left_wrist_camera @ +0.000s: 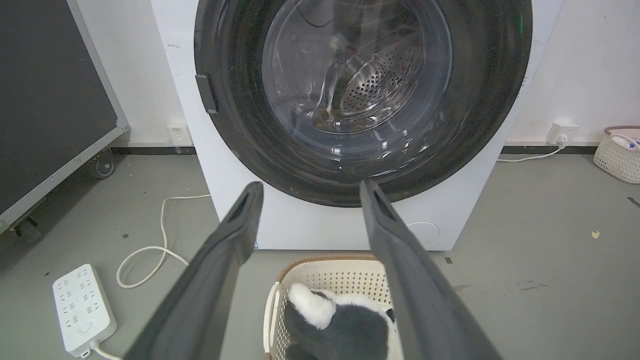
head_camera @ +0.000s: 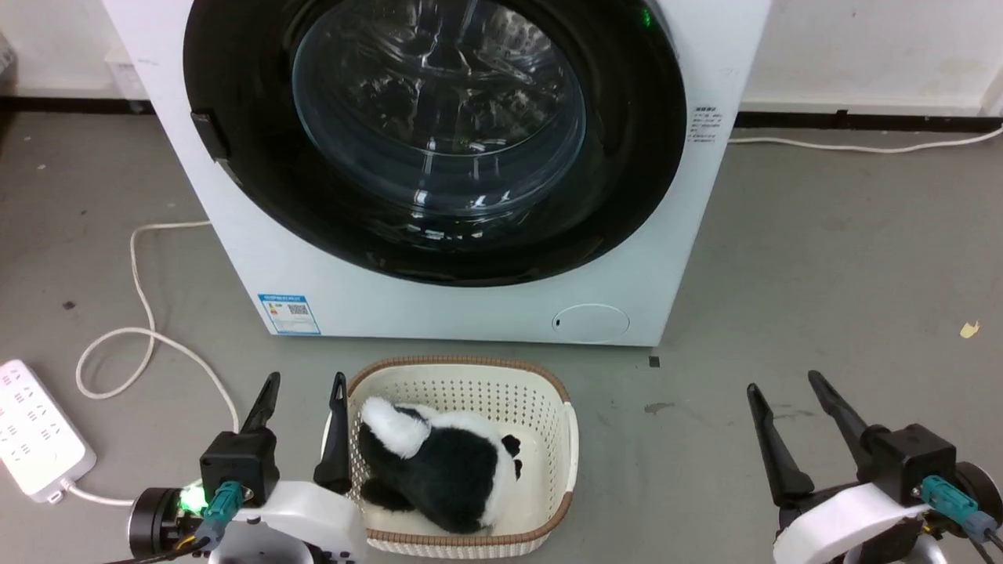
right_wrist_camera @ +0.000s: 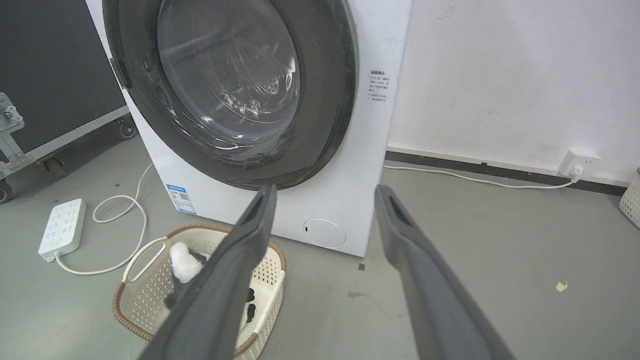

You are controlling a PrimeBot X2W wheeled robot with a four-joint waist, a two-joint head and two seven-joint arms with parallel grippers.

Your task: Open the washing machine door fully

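Note:
The washing machine door [head_camera: 435, 125] is a big round glossy black ring with a bulging glass window, lying flat against the white machine front, with a small dark handle tab [head_camera: 210, 135] on its left rim. The door [left_wrist_camera: 360, 90] also fills the top of the left wrist view, and the door [right_wrist_camera: 230, 85] appears in the right wrist view. My left gripper [head_camera: 305, 390] is open, low at the left beside the basket, well short of the door. My right gripper [head_camera: 783, 385] is open at the lower right over bare floor. Neither holds anything.
A cream basket [head_camera: 548, 392] with a black-and-white plush toy [head_camera: 439, 462] stands on the floor before the machine, touching distance from my left fingers. A white power strip [head_camera: 35, 431] and its cable [head_camera: 141, 313] lie at the left. A small round filter flap [head_camera: 589, 322] sits low on the machine.

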